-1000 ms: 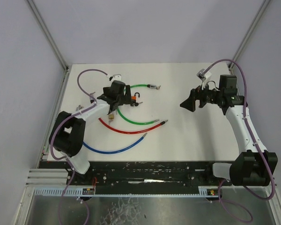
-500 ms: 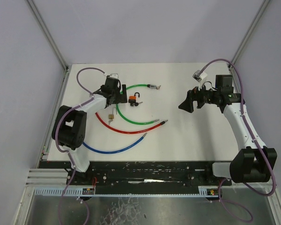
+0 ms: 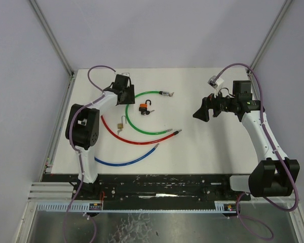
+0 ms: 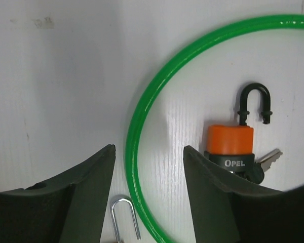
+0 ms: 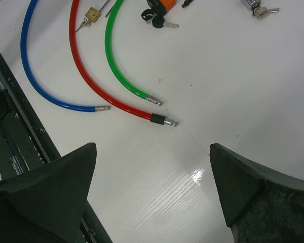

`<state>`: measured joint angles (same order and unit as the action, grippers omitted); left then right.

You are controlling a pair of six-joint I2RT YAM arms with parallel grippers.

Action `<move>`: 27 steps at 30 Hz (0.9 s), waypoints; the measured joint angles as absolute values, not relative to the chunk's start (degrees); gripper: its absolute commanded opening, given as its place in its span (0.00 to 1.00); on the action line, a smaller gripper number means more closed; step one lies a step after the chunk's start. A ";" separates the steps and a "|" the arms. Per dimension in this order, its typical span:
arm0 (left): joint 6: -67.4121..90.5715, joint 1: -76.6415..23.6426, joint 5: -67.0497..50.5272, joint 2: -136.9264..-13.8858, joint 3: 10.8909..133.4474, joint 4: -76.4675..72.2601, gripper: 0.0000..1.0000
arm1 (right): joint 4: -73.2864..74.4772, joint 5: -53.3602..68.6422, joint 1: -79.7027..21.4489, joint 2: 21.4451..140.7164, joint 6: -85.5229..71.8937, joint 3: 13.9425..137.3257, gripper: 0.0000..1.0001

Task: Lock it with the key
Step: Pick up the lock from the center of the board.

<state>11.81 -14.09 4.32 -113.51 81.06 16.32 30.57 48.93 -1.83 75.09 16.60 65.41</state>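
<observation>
The orange padlock (image 4: 230, 144) lies on the table (image 4: 50, 76), right of middle in the left wrist view. Its black loop (image 4: 254, 101) points up and its key (image 4: 269, 158) sticks out low right. The left fingers (image 4: 86, 187) are apart and empty. The right fingers (image 5: 50, 187) are wide apart.

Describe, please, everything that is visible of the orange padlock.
The orange padlock lies flat on the white table, inside the curve of the green cable without touching it. Its body looks like orange plastic above a black band with the white word OPEL. The black shackle is open: one leg sits in the body, the other hangs free beside it. A key with a silver blade lies at its lower end, partly hidden; nothing grips the lock.
</observation>
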 measured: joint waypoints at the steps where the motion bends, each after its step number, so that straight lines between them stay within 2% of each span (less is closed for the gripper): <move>1: 11.77 -13.67 3.79 -114.24 81.89 16.62 0.52 | 30.57 48.93 -1.83 75.09 16.60 65.41 1.00; 8: 11.70 -12.05 1.89 -120.27 88.33 20.05 0.42 | 30.57 48.93 -1.85 75.09 16.60 65.41 1.00; 14: 11.64 -11.81 1.52 -124.27 91.85 22.55 0.26 | 30.57 48.93 -1.85 75.11 16.60 65.41 1.00; 23: 11.60 -11.79 2.63 -125.08 92.90 24.34 0.25 | 30.59 48.95 -1.85 75.18 16.64 65.41 1.00; 27: 11.46 -11.79 2.98 -125.23 93.08 24.75 0.27 | 30.59 48.97 -1.85 75.18 16.67 65.41 1.00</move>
<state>11.46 -11.79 2.98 -125.23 93.08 24.75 30.59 48.97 -1.85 75.18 16.67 65.41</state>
